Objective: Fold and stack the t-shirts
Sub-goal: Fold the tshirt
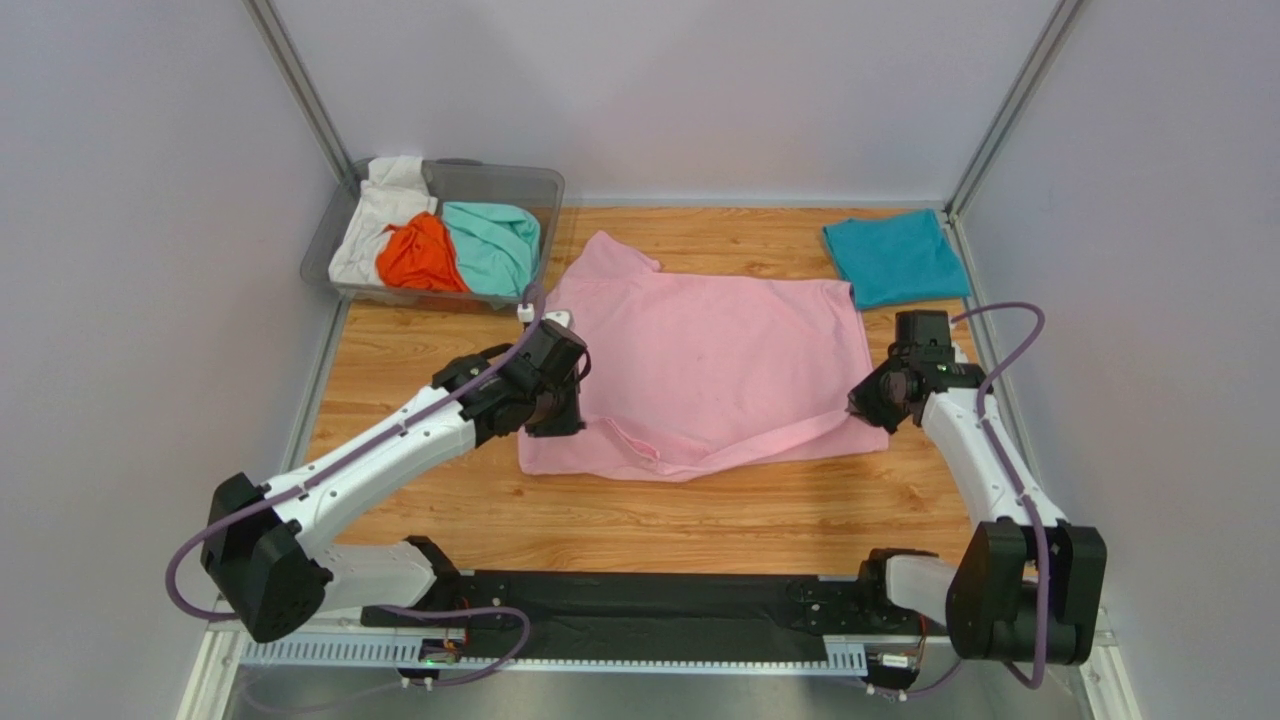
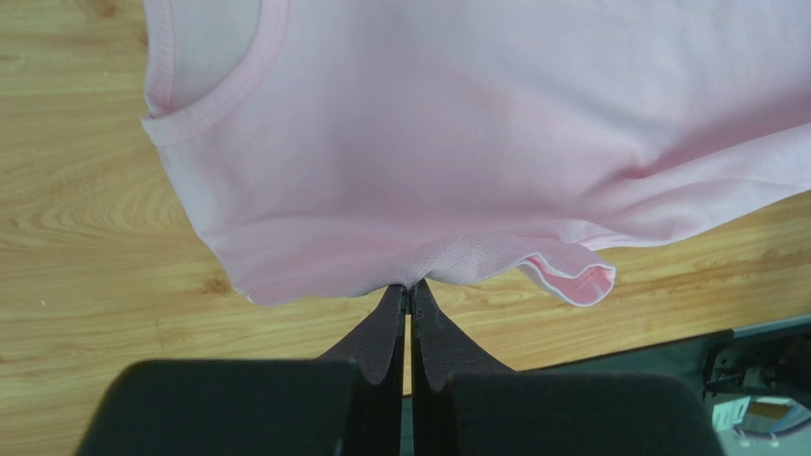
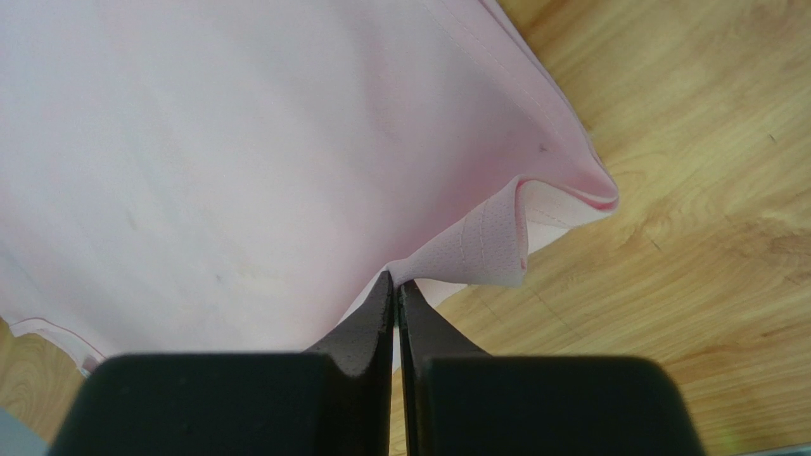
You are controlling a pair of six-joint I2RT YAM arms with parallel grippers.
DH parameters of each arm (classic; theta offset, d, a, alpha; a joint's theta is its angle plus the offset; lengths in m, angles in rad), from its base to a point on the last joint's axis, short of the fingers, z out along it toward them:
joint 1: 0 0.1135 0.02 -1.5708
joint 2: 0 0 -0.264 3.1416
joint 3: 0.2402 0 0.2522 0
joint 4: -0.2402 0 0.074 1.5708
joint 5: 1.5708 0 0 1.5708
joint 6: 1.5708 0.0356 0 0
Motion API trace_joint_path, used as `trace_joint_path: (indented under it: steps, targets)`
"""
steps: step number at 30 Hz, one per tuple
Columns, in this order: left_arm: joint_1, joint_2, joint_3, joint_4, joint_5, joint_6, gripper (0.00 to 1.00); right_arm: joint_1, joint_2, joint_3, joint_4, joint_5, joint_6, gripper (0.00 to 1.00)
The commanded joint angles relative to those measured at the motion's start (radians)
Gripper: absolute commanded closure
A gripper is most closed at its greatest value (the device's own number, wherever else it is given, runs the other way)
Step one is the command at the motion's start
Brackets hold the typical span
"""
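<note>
A light pink t-shirt (image 1: 706,368) lies spread across the middle of the wooden table, one sleeve sticking out at its far left. My left gripper (image 1: 553,402) is shut on the shirt's left edge; in the left wrist view the fingertips (image 2: 410,288) pinch the pink fabric (image 2: 476,142) at a folded edge. My right gripper (image 1: 876,402) is shut on the shirt's right edge, the cloth (image 3: 238,142) bunched at the fingertips (image 3: 394,278). A folded teal-blue t-shirt (image 1: 896,257) rests at the far right corner.
A clear plastic bin (image 1: 338,233) at the far left holds white (image 1: 376,210), orange (image 1: 418,255) and mint-green (image 1: 496,245) t-shirts. Grey walls close in the table on three sides. A black rail (image 1: 661,600) with the arm bases runs along the near edge.
</note>
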Motion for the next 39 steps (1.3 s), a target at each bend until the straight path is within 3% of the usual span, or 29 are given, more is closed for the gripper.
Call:
trace_joint_path:
  steps: [1, 14, 26, 28, 29, 30, 33, 34, 36, 37, 38, 39]
  targets:
    - [0.05, 0.028, 0.059, 0.051, -0.021, 0.088, 1.0, 0.0, 0.064, 0.07, 0.061, -0.037, -0.027, 1.0]
    - [0.18, 0.192, 0.176, 0.169, -0.012, 0.287, 1.0, 0.0, 0.244, 0.185, 0.124, -0.041, -0.033, 1.0]
    - [0.283, 0.398, 0.289, 0.215, 0.045, 0.364, 1.0, 0.0, 0.391, 0.248, 0.173, -0.018, -0.004, 0.99]
    - [0.295, 0.447, 0.316, 0.222, 0.049, 0.367, 1.0, -0.002, 0.42, 0.265, 0.179, 0.052, 0.01, 0.94]
    - [0.306, 0.484, 0.334, 0.228, 0.045, 0.365, 1.0, 0.0, 0.44, 0.276, 0.193, 0.081, 0.009, 0.85]
    - [0.312, 0.484, 0.334, 0.229, 0.043, 0.365, 1.0, 0.0, 0.44, 0.276, 0.199, 0.092, 0.009, 0.85]
    - [0.341, 0.554, 0.391, 0.223, 0.034, 0.355, 0.8, 0.0, 0.488, 0.322, 0.193, 0.129, -0.011, 0.77]
    - [0.349, 0.582, 0.43, 0.211, 0.031, 0.341, 0.44, 0.0, 0.491, 0.34, 0.179, 0.137, -0.024, 0.62]
    - [0.364, 0.599, 0.466, 0.166, 0.023, 0.326, 0.14, 0.001, 0.485, 0.377, 0.151, 0.137, -0.045, 0.38]
    - [0.364, 0.595, 0.477, 0.165, 0.029, 0.322, 0.01, 0.003, 0.479, 0.385, 0.138, 0.144, -0.047, 0.16]
    - [0.364, 0.588, 0.475, 0.168, 0.057, 0.318, 0.0, 0.008, 0.467, 0.385, 0.125, 0.157, -0.051, 0.02]
    - [0.364, 0.569, 0.469, 0.175, 0.078, 0.312, 0.0, 0.012, 0.439, 0.379, 0.121, 0.152, -0.059, 0.0]
